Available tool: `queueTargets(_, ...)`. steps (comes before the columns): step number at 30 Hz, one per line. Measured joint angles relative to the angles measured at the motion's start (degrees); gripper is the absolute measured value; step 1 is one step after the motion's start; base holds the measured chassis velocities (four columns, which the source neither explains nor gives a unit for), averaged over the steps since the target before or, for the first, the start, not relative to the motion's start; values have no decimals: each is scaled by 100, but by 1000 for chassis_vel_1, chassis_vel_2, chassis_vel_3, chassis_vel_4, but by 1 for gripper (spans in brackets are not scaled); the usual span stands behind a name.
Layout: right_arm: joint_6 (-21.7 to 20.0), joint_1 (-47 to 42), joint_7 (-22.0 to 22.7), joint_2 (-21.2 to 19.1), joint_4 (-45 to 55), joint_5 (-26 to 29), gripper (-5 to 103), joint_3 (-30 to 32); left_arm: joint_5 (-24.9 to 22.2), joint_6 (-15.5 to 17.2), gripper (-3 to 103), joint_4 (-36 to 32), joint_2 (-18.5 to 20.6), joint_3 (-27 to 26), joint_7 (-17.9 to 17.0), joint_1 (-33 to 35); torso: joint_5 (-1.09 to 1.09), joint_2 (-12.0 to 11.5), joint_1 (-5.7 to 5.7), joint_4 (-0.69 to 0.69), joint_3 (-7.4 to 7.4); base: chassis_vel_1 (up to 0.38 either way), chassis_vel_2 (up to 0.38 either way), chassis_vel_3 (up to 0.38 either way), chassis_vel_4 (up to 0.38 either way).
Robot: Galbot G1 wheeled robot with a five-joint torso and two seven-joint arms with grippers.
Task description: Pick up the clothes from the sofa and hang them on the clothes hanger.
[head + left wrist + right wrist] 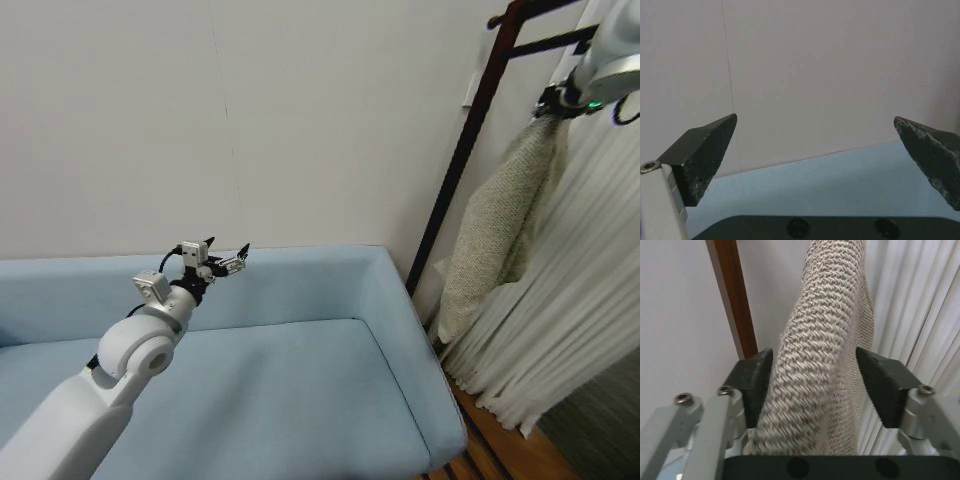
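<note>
A beige knit garment (pixel 497 225) hangs down at the right, beside the dark wooden clothes rack (pixel 462 155). My right gripper (pixel 553 103) is raised high near the rack's upper bars and is opening around the garment's top. In the right wrist view the right gripper (pixel 814 357) has the bunched knit garment (pixel 815 340) between its black pads (pixel 756 385), with the rack's brown post (pixel 734 295) just behind. My left gripper (pixel 228 247) hovers open over the sofa's backrest, holding nothing. In the left wrist view the left gripper (pixel 815 145) faces the wall.
The light blue sofa (pixel 280 400) spreads across the lower half with a bare seat; its backrest (pixel 840 175) lies below my left gripper. White curtains (pixel 585 300) hang right of the rack, also behind the garment (pixel 920 315). A wooden floor strip (pixel 500 450) runs beside the sofa.
</note>
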Motion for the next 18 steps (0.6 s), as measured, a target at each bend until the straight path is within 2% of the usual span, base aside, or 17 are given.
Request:
queueTargets(4,-133,37,-26,-121,287,-222,74,170,-39,-69,100,-24,40,-191,-5,181,0,0,0,0,0,0,0,0,0)
queueTargets(6,-177,86,-75,-149,361,-282,74,195,-41,-91,100,-22,51,-246,-5,233,-1,0,0,0,0,0,0,0,0)
queueTargets(9,-259,190,-299,-215,582,-659,90,277,-65,-160,100,12,73,-440,5,363,-2,1,0,-1,-1,0,0,0,0)
queueTargets(10,-259,190,-299,-215,582,-659,90,277,-65,-160,100,12,73,-440,5,363,-2,1,0,-1,-1,0,0,0,0)
queueTargets(12,-290,243,-614,-230,722,-1109,98,296,-120,-203,100,39,97,-594,56,449,-1,0,0,-1,-1,0,0,0,0)
queueTargets(14,-282,259,-913,-227,848,-1386,100,339,-152,-261,100,66,129,-720,130,519,-1,0,0,-1,0,0,0,0,0)
queueTargets(15,-282,259,-913,-227,848,-1386,100,339,-152,-261,100,66,129,-720,130,519,-1,0,0,-1,0,0,0,0,0)
queueTargets(18,-103,61,-1414,-204,1073,-1609,100,606,-200,-362,100,77,153,-962,261,666,-2,1,0,-1,-1,0,0,0,0)
